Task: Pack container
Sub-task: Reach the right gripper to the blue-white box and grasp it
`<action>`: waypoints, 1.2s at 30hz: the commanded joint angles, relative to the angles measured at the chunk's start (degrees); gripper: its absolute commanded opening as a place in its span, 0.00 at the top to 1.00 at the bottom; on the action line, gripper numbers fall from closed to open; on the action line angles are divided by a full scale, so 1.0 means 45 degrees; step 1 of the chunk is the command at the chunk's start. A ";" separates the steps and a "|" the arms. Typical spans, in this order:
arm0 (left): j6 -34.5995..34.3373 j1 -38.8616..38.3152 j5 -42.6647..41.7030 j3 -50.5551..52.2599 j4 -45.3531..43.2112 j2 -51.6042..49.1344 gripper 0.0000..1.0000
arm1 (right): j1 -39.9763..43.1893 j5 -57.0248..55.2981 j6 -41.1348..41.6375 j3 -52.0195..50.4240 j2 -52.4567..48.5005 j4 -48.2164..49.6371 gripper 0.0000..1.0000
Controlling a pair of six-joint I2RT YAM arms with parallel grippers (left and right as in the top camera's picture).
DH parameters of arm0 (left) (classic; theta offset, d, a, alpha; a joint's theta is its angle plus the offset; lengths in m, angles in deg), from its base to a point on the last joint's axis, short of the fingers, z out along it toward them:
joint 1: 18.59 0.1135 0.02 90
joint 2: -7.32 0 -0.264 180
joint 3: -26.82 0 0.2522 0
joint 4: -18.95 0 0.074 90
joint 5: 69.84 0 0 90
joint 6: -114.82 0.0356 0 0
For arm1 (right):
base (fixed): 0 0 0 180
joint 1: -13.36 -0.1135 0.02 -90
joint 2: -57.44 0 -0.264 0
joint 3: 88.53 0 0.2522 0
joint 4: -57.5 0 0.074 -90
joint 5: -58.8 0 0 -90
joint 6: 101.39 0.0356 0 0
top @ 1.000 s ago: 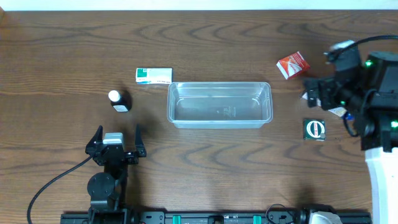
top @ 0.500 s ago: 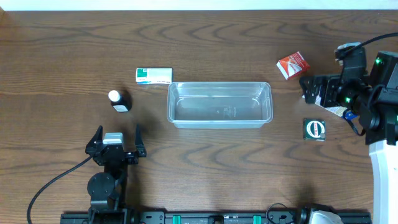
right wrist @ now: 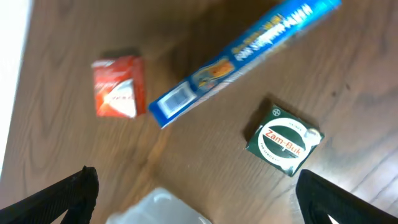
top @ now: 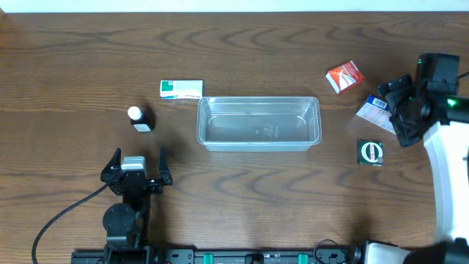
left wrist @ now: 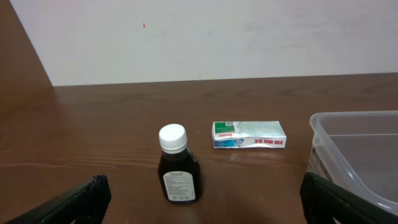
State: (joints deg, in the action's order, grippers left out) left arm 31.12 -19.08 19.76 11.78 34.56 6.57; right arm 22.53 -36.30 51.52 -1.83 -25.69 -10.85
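The container [top: 259, 123], a clear rectangular tub with nothing in it, sits mid-table; its near wall [left wrist: 357, 152] shows at the right of the left wrist view and one corner [right wrist: 165, 208] at the bottom of the right wrist view. My left gripper [top: 138, 156] is open near the front left, and a dark bottle with a white cap [left wrist: 178, 168] [top: 141, 119] stands ahead of its jaws. My right gripper [top: 396, 110] hangs open at the far right, above a blue and white box [right wrist: 242, 59]. Nothing is between the fingers of either gripper.
A white and green box [top: 181, 89] lies behind the tub's left end. A red box [top: 345, 77], the blue and white box [top: 372, 108] and a green Zam-Buk box [top: 371, 152] lie right of the tub. The table's back edge meets a white wall.
My right arm has come down and turned its gripper, still above the blue and white box. The left arm and all objects have stayed put.
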 commanded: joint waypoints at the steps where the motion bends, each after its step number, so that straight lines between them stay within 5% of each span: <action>1: 0.0214 -0.0044 0.0384 0.0233 0.0495 0.0019 0.02 | 0.0092 -0.0690 0.2254 -0.0078 -0.0617 -0.0010 0.01; 31: 0.0214 -0.0044 0.0384 0.0233 0.0495 0.0019 0.02 | 0.0408 -0.2871 0.2963 -0.0219 -0.3517 0.1967 0.02; 36: 0.0214 -0.0044 0.0384 0.0233 0.0495 0.0019 0.02 | 0.0500 -0.2866 0.2958 -0.0219 -0.4065 0.2225 0.28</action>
State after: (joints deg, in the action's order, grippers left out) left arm 31.12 -19.08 19.78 11.78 34.56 6.57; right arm 24.04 -47.71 63.96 -2.26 -42.74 -1.15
